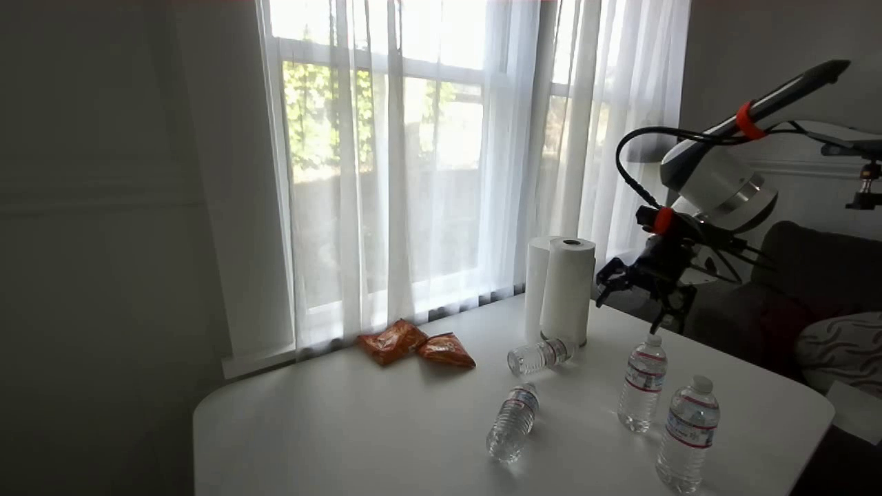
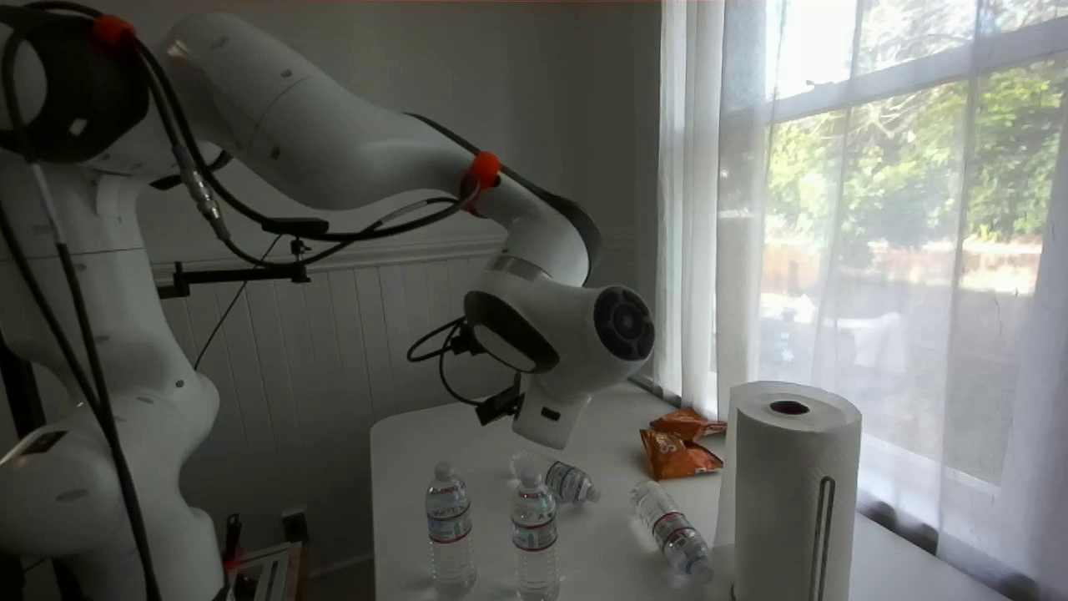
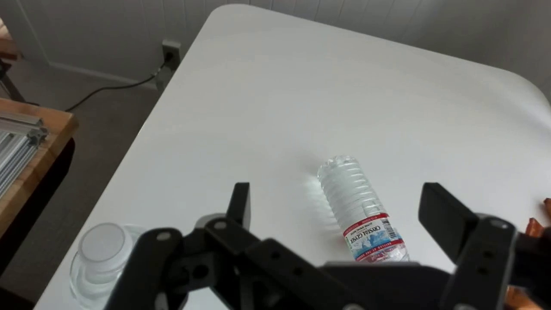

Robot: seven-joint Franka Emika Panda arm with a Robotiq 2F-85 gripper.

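Note:
My gripper (image 3: 338,202) stands open above the table, its black fingers wide apart and nothing held. Below and beyond the gap lies a clear water bottle (image 3: 361,215) on its side, base pointing away, its neck hidden by the gripper body. An upright bottle (image 3: 101,258) shows its white cap at lower left, outside the left finger. In an exterior view the gripper (image 1: 628,315) hangs near the paper towels, one fingertip just above the cap of an upright bottle (image 1: 643,386) in that line of sight. The wrist (image 2: 555,401) hides the fingers in an exterior view.
A second upright bottle (image 1: 689,434) and another lying bottle (image 1: 541,356) share the white table (image 1: 344,434). White paper towel rolls (image 1: 570,296) stand by the window. Orange snack bags (image 1: 393,342) lie by the curtain. The table's edge (image 3: 146,116) runs along the wrist view's left.

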